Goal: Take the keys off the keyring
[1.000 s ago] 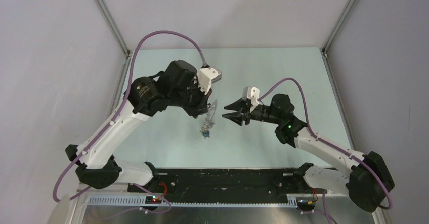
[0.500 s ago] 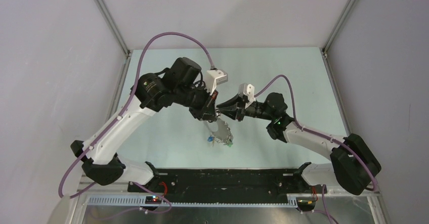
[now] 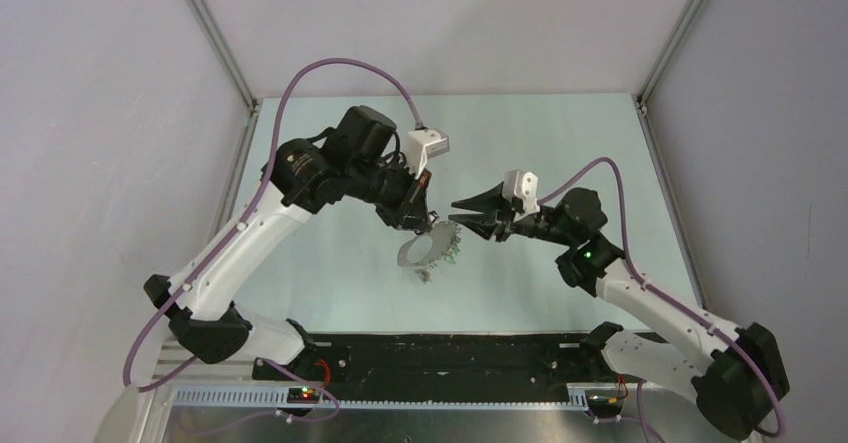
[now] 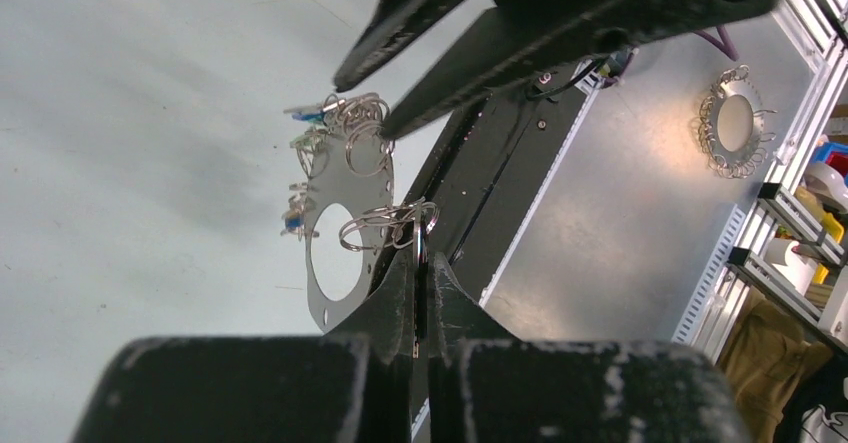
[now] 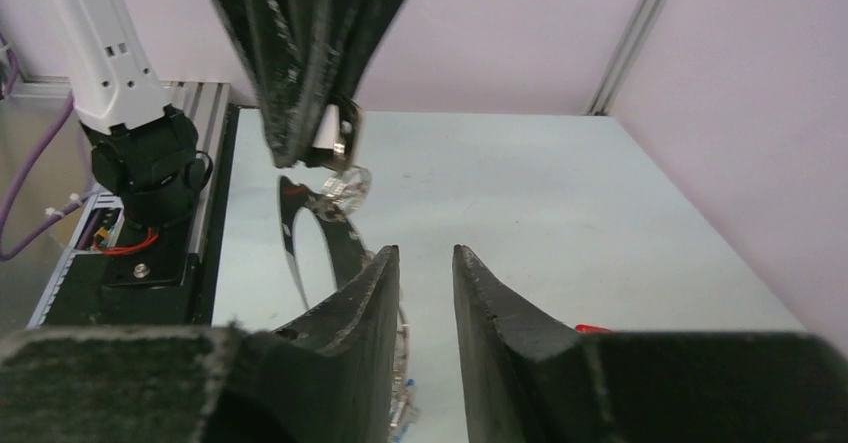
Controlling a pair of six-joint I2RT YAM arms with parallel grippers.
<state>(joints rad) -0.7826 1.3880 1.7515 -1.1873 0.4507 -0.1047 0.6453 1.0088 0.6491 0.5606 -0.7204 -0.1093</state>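
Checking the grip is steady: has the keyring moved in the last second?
Yes. The keyring turned from edge-on to face-up and shifted right, away from the table's left edge.

A pale blue-green matte tabletop (image 3: 560, 133) is closed in at its left, far and right edges by plain lilac-grey wall panels (image 3: 100, 113). The panels meet at the two far corners behind slanting silver aluminium posts (image 3: 213, 38). Along the near edge runs a flat black strip (image 3: 450, 355), then a slotted grey cable duct (image 3: 420, 396) and a brushed silver metal sheet (image 3: 450, 423), all under soft, even light.
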